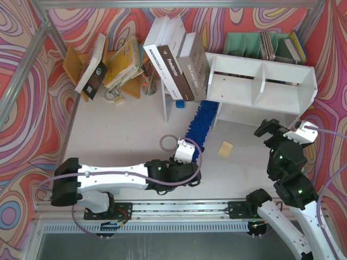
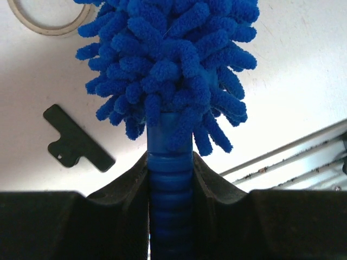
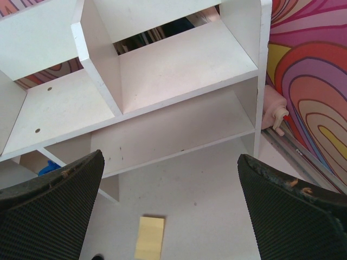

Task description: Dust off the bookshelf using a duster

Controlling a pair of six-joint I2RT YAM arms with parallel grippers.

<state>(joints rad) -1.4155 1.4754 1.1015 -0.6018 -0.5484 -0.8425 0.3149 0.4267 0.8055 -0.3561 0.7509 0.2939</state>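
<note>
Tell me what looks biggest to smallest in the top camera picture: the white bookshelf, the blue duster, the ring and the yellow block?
1. bookshelf
2. duster
3. ring
4. yellow block
The last two look nearly alike. The ring seems only slightly wider.

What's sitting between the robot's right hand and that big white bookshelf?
In the right wrist view, just bare table with one small pale yellow square short of the bookshelf.

The duster (image 2: 168, 59) is fluffy microfibre on ribbed glossy plastic; the bookshelf (image 3: 179, 70) is matt white board.
</note>
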